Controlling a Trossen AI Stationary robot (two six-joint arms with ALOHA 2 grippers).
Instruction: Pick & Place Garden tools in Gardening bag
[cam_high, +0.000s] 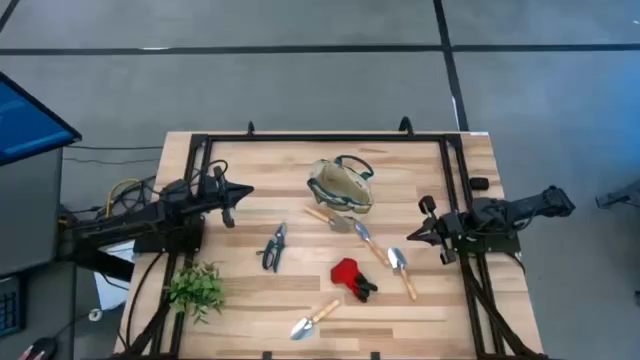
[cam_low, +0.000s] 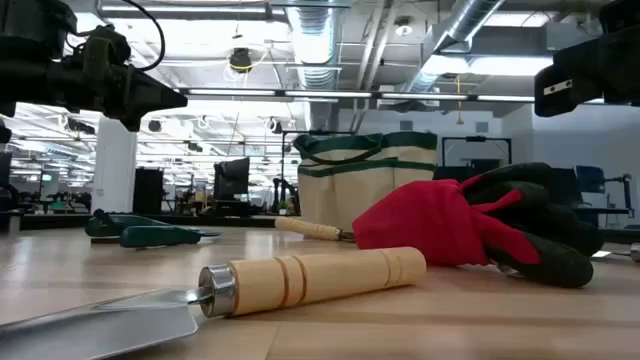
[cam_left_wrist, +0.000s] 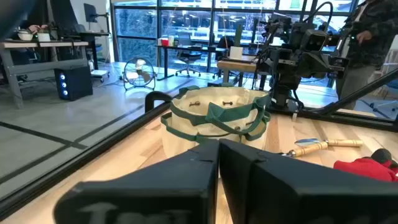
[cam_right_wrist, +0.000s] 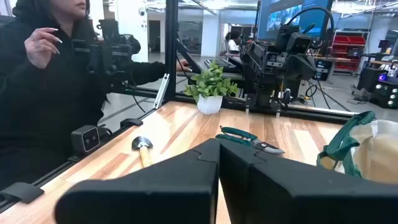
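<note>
Table (cam_high: 250, 300): light wood slats, dark frame around it.
Left arm waits at the left edge, left gripper (cam_high: 243, 192) raised above the wood, fingers pressed together, nothing held.
Right arm at the right edge, right gripper (cam_high: 412, 236) likewise pressed together and empty.
Gardening bag (cam_high: 341, 186) stands upright at the far centre, between the grippers.
Potted plant (cam_high: 196, 288) near left.
Red-and-black glove (cam_high: 350, 276) lies centre-near.
Four trowels on the table: one (cam_high: 334, 219) touching the bag's near side, one just right of that trowel, one (cam_high: 401, 268) right of the red glove, one (cam_high: 313, 320) nearest the front edge.
Pruning shears (cam_high: 274, 247) lie left of centre.
</note>
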